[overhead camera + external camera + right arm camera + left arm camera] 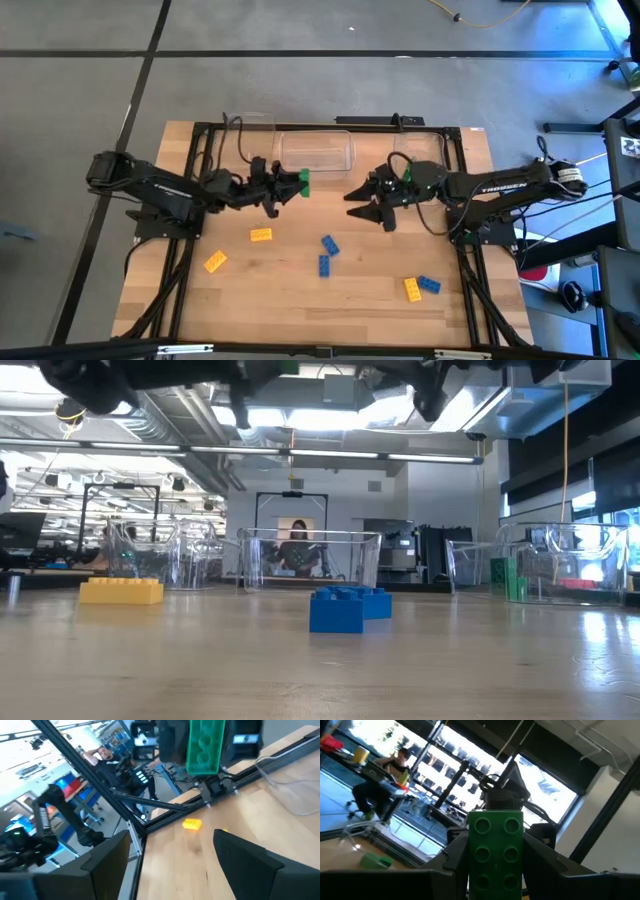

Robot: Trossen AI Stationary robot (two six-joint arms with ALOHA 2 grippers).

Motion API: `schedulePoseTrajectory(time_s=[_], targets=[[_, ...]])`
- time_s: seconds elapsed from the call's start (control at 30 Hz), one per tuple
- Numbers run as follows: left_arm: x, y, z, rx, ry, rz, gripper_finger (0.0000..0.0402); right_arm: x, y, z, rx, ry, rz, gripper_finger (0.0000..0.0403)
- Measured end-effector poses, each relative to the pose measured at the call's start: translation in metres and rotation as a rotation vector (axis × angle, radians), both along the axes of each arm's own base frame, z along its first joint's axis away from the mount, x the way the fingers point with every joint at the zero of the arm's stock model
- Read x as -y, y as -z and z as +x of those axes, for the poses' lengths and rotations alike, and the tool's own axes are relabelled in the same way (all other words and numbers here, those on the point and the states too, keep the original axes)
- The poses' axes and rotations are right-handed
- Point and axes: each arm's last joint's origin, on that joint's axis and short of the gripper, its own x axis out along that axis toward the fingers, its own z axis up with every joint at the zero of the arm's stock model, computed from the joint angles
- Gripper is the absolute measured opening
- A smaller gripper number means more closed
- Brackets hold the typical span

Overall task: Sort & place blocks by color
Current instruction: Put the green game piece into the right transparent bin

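My left gripper [293, 184] is raised over the table's middle left, shut on a green studded block [303, 181] [496, 847] that also shows in the right wrist view [205, 745]. My right gripper [368, 208] [175, 865] hangs open and empty a short way to the right, facing the left one. On the table lie three yellow blocks [261, 235] [215, 262] [412, 290] and three blue blocks [329, 244] [324, 265] [429, 285]. Another green block [505, 576] rests in the right clear bin. My left gripper pinches the green block between its two fingers [457, 857], which lie on the block's two long sides [470, 865]. The fingers come from the table's left, roughly level. The block sticks out past the fingertips with its studded face in view, lifted clear of the table.
Three clear bins stand along the far edge: left [245, 135], middle [315, 150] and right [425, 150]. A black frame [200, 160] borders the table. People sit in the room beyond. Open wood lies along the near edge between the loose blocks.
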Motion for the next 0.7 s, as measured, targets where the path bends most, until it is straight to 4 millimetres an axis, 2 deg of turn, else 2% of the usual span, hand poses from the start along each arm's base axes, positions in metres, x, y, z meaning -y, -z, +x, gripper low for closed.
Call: schedulePoseTrajectory(time_s=[0.2,0.37,0.57,0.7], targets=[[-0.006,-0.015,0.031,0.004,0.094,0.056,0.0129,-0.014,0.019,0.025,0.033,-0.004,0.004,0.0288],[-0.009,-0.020,0.052,-0.038,0.167,0.089,0.0129,-0.016,0.022,0.038,0.132,0.016,0.029,0.0288],[-0.010,-0.020,0.058,-0.045,0.151,0.081,0.0129,-0.015,0.016,0.039,0.211,0.054,0.037,0.0288],[-0.007,-0.020,0.058,-0.048,0.142,0.072,0.0129,-0.013,0.017,0.039,0.205,0.132,0.037,0.0288]])
